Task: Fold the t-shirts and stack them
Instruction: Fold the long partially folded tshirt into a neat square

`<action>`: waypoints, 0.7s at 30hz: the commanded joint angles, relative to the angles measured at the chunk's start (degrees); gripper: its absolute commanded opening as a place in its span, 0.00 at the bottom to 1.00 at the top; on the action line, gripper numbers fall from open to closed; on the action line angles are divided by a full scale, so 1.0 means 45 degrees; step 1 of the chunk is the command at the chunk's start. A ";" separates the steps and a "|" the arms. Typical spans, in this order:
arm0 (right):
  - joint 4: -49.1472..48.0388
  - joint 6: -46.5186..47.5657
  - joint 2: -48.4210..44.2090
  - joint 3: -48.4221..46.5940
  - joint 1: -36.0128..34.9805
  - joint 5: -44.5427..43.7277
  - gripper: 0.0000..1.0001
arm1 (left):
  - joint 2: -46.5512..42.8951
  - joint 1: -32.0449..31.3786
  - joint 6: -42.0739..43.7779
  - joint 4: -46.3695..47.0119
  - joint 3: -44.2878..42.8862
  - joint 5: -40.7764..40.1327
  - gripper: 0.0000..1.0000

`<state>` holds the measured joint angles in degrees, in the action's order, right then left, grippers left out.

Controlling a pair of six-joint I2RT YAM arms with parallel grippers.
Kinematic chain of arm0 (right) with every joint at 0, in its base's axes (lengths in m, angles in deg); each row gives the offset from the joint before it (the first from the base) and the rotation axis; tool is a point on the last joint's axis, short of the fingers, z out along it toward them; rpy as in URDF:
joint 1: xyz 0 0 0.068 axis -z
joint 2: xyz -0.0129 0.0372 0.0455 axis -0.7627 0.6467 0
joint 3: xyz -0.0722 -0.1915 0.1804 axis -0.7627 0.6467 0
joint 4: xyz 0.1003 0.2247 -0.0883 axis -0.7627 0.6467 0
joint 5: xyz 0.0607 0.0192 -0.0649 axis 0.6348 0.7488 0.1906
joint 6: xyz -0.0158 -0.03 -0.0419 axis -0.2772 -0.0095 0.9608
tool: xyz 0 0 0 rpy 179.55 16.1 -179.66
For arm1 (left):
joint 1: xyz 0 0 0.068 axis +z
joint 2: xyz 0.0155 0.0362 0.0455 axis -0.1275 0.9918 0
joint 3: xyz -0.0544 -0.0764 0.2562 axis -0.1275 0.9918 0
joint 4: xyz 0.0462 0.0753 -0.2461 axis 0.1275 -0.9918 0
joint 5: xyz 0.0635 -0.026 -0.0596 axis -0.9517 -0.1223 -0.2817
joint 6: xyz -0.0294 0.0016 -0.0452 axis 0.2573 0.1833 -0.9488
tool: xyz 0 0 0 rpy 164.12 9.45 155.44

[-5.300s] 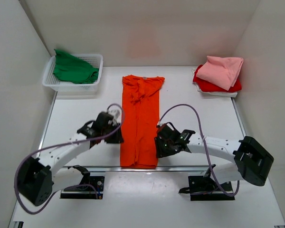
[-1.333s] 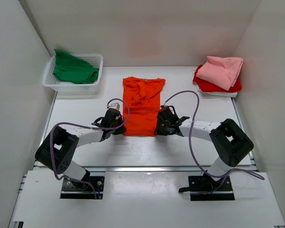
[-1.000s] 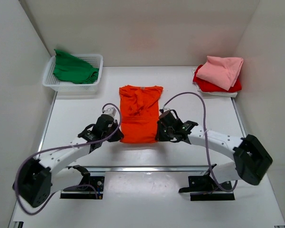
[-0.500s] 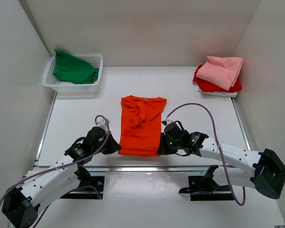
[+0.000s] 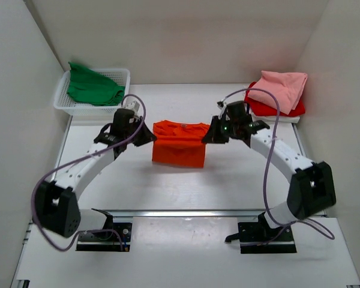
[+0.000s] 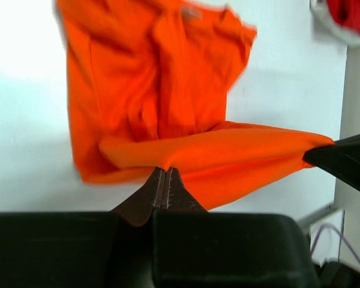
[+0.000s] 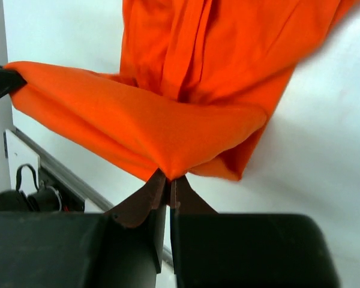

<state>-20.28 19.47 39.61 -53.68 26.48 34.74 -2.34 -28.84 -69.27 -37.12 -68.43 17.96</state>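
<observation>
The orange t-shirt [image 5: 180,144] hangs stretched between my two grippers above the middle of the table, its lower part draping down toward the surface. My left gripper [image 5: 149,137] is shut on the shirt's left edge [image 6: 168,157]; my right gripper [image 5: 209,135] is shut on its right edge [image 7: 174,162]. In both wrist views the cloth folds over itself beyond the pinched fingers. A green t-shirt [image 5: 93,87] lies in the basket at the back left. A pale pink t-shirt [image 5: 279,89] rests on a red t-shirt [image 5: 261,108] at the back right.
The white mesh basket [image 5: 120,99] stands at the back left against the wall. White walls close in the left, back and right sides. A metal rail [image 5: 180,212] runs along the table's near edge, with both arm bases below it.
Both grippers have lifted and carried the shirt's near edge away from the table front toward the back, doubling the shirt over. The shirt now hangs between them, further back than half a second ago.
</observation>
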 commanded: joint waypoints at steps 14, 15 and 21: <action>0.0658 0.1650 0.8087 -0.8963 0.2172 -0.2079 0.51 | 0.8840 0.2731 -0.0502 0.2738 -0.7742 0.1371 0.44; 0.0444 0.1494 0.7696 -0.8629 0.2172 -0.2022 0.52 | 0.8704 0.2673 -0.0404 0.2680 -0.7528 0.1313 0.45; -0.1392 0.0850 0.5276 -0.3635 0.1744 -0.1847 0.65 | 0.7337 0.1718 -0.0169 0.2991 -0.5091 0.1879 0.46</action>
<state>-21.44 25.26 69.69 -76.65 35.82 26.89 36.30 -17.43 -70.38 -25.71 -96.17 23.07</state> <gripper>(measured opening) 0.636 0.463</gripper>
